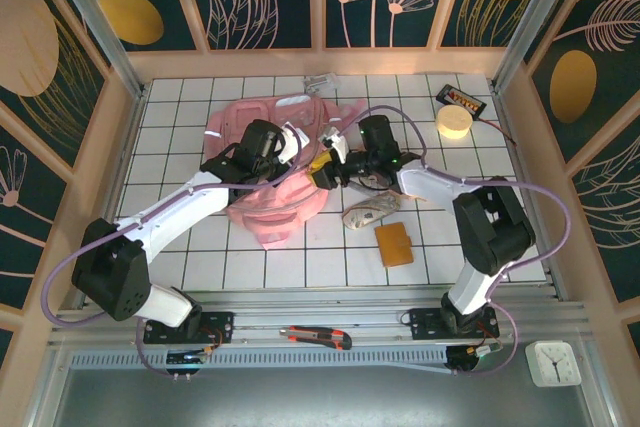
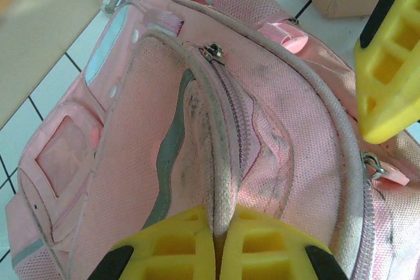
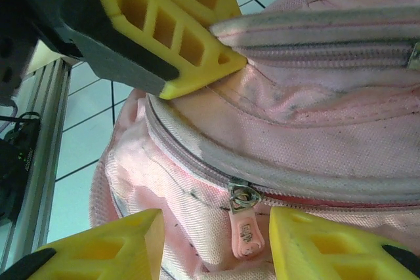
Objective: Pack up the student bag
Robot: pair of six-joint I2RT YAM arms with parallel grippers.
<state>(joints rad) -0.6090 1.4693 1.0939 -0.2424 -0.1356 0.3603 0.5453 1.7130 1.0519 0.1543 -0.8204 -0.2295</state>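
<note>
Right gripper, jaws apart, straddles the zip pull; left gripper pinches the piping of the student bag; best to close squarely first.

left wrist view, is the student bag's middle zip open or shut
Shut where visible: the zip on the student bag shows meshed teeth, no gap.

Nothing here reads clearly. The zip pull on the student bag carries small raised marks that look like letters, too blurred to make out. The yellow and red label on the black box at the table's far right corner and the clock face are too small to read.
</note>
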